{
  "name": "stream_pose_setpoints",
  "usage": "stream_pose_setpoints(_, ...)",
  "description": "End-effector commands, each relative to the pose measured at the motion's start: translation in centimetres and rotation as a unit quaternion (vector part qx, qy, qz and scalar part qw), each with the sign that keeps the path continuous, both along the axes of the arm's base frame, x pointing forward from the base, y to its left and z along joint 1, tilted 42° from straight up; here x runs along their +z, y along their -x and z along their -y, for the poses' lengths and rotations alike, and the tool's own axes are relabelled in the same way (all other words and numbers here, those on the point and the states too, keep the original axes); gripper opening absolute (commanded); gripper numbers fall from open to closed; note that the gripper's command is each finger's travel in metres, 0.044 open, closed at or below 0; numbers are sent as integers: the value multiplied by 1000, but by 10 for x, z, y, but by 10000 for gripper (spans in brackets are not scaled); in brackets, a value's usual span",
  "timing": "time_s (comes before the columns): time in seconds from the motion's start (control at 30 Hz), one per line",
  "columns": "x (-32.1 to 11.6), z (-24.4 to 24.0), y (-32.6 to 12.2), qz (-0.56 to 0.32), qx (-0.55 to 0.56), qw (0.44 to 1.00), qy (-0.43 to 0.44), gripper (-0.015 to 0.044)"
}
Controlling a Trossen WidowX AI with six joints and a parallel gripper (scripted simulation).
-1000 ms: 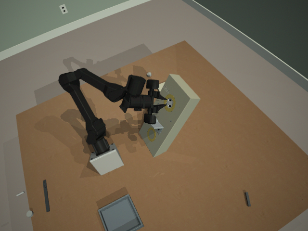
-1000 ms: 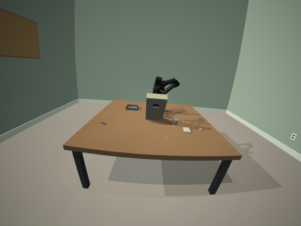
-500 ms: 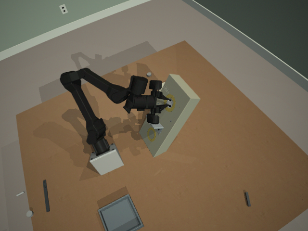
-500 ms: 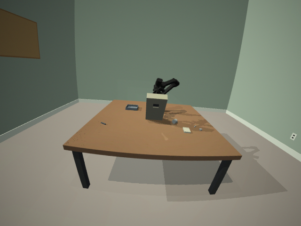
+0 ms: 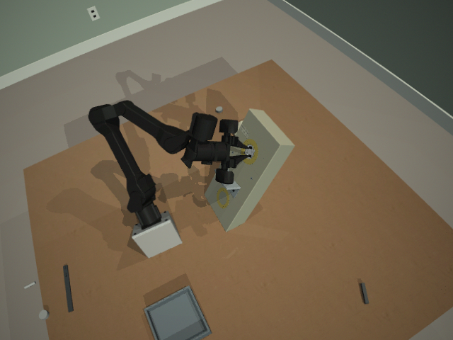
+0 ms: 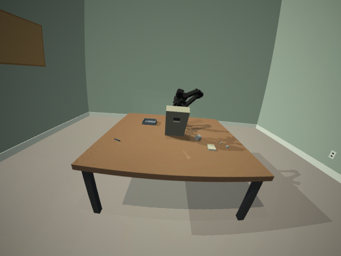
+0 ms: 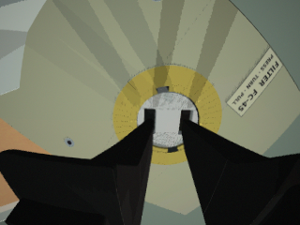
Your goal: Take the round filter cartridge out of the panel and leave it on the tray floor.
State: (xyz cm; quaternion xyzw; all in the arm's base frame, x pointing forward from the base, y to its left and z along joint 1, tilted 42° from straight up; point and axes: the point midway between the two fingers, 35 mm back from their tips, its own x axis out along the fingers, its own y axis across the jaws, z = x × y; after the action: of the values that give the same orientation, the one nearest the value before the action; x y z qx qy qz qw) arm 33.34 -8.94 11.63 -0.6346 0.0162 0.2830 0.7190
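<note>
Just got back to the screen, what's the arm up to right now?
The arm has its gripper pressed up to the round filter cartridge in the sloped service panel. In the wrist view the two fingertips sit at the two slots on the cartridge face, with the fingers partly open. The cartridge is not out yet; it sits inside its yellow ring. The tray waits near the table's edge, with nothing in it.
</note>
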Motion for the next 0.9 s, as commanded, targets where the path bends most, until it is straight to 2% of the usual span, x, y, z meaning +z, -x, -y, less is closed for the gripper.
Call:
stream_pose_setpoints(0.0, -2, 0, 1, -3, -2, 1000, -1, 100)
stream_pose_setpoints(0.87, 1, 1, -1, -3, -2, 1000, -1, 100)
